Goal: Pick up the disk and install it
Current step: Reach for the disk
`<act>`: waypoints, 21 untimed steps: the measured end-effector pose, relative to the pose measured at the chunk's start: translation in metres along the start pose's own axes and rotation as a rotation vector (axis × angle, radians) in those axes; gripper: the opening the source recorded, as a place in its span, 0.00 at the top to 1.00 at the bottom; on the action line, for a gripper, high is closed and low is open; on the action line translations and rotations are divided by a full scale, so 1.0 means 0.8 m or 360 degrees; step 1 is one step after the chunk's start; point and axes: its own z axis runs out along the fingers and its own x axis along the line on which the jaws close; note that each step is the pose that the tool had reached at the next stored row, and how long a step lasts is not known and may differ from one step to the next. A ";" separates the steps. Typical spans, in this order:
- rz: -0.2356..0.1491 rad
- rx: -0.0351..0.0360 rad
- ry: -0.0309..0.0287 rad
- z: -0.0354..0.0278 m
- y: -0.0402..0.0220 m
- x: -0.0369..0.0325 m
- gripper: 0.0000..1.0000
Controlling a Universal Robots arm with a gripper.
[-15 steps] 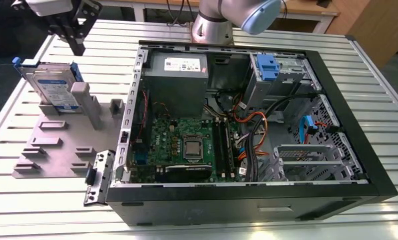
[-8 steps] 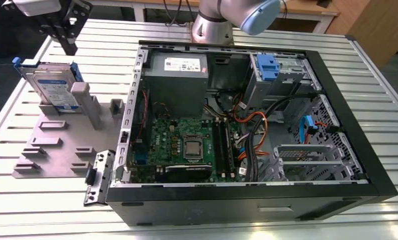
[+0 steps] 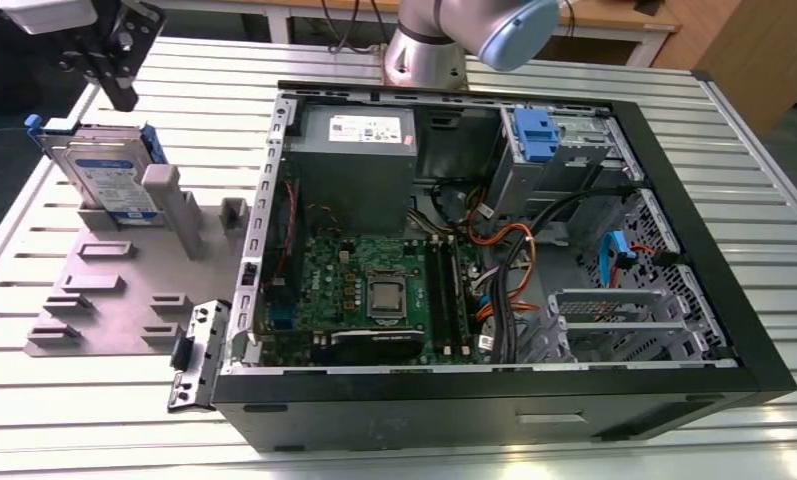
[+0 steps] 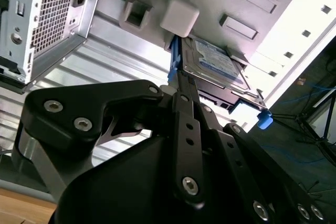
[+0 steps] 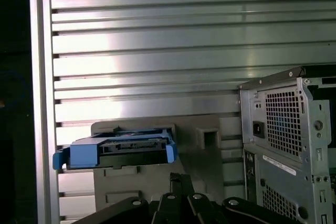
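Note:
The disk (image 3: 105, 172) stands on edge in a slot of the grey holder plate (image 3: 118, 285), at the exterior view's left, beside the open computer case (image 3: 505, 250). It is silver with a white-and-blue label and a blue frame. My gripper (image 3: 121, 95) hangs just above and behind it, apart from it, with the fingers together and nothing between them. In the second wrist view the fingertips (image 4: 180, 83) point at the disk (image 4: 215, 61) a short way off. In the first wrist view the disk (image 5: 118, 150) shows edge-on beyond the gripper (image 5: 181, 178).
The case lies on its side on a slatted metal table (image 3: 718, 130), with the motherboard, cables and a grey power supply (image 3: 355, 150) exposed. A blue-fronted drive bay (image 3: 538, 135) sits at its far corner. Grey blocks (image 3: 162, 200) rise from the holder plate next to the disk.

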 end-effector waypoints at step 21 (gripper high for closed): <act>0.0000 0.0004 0.00170 0.0061 0.0004 0.0128 0.89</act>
